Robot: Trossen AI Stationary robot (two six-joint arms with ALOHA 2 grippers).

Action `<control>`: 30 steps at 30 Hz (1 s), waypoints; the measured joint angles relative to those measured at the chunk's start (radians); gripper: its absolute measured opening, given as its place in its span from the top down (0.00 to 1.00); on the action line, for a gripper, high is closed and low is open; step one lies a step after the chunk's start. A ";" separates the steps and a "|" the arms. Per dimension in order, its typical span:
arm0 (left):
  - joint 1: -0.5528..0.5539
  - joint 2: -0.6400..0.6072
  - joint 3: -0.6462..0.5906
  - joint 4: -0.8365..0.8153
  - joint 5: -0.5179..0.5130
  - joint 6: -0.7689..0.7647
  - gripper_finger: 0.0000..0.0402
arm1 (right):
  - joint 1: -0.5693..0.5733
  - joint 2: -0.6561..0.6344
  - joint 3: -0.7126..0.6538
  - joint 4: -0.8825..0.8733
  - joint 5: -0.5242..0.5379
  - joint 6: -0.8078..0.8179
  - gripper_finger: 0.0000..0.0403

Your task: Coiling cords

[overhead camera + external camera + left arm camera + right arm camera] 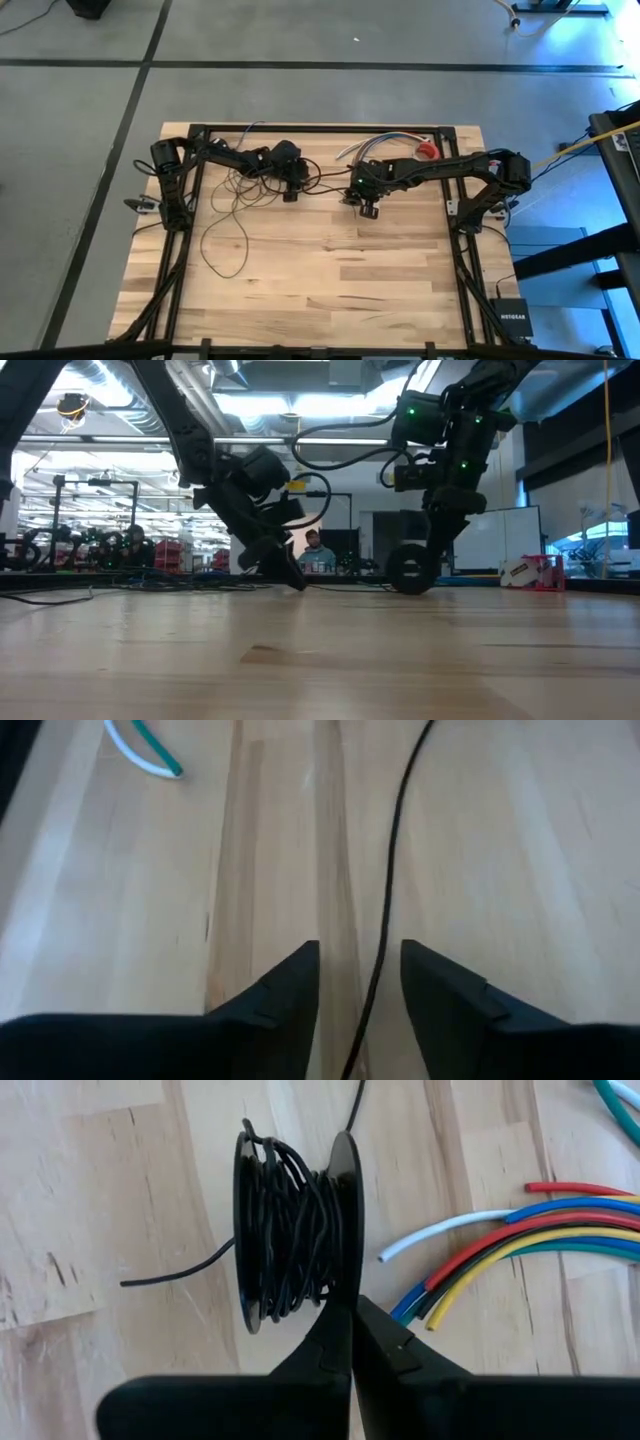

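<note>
The right gripper pinches one flange of the black spool mid-table, likely steadying it for winding, while the left gripper's parted jaws straddle the loose cord sprawled leftward, apparently feeding it.

Only one readable mark from my side: "NETGEAR" in white on the small black box sitting on the table's near right corner, seen from overhead. There's some printing on a red-and-white item far across the table, too small to read.
</note>
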 joint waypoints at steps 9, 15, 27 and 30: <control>0.005 0.001 0.002 -0.032 0.002 0.044 0.98 | 0.000 0.000 0.000 0.002 0.000 -0.007 1.00; 0.001 -0.068 0.002 -0.184 -0.157 0.036 0.99 | 0.000 -0.004 0.001 -0.035 0.000 -0.020 1.00; 0.032 -0.253 -0.052 -0.431 -0.351 0.030 1.00 | 0.000 -0.057 -0.001 -0.138 -0.006 0.009 1.00; 0.058 -0.266 -0.109 -0.411 -0.364 0.023 1.00 | 0.000 -0.060 0.000 -0.150 -0.006 0.017 1.00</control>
